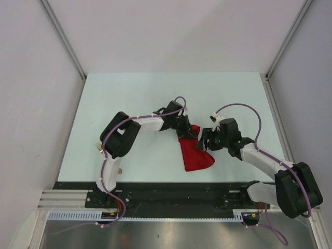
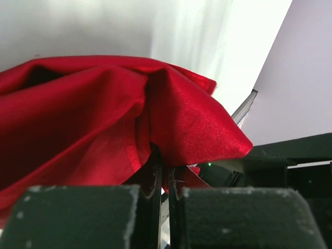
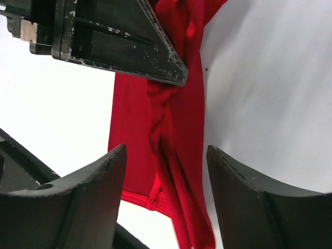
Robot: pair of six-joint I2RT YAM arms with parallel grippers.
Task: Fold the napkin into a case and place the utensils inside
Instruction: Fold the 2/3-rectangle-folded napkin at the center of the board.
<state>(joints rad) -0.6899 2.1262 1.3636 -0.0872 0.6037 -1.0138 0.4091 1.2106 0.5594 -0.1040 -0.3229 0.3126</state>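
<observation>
The red napkin (image 1: 197, 154) lies bunched on the table, and its far corner is lifted. My left gripper (image 1: 190, 133) is shut on that raised corner. In the left wrist view the cloth (image 2: 93, 119) drapes over the closed gripper (image 2: 165, 158), pinched between the two fingers. My right gripper (image 1: 206, 141) sits just right of the napkin, open. Its wrist view shows the gripper (image 3: 165, 163) straddling a hanging fold of napkin (image 3: 179, 119) without touching it. Small gold-coloured slivers, probably the utensils (image 1: 98, 149), show beside the left arm, mostly hidden.
The pale table (image 1: 155, 93) is walled by white panels on three sides. A black rail (image 1: 171, 187) runs along the near edge by the arm bases. The left gripper's dark finger (image 3: 119, 41) hangs above the right gripper's view.
</observation>
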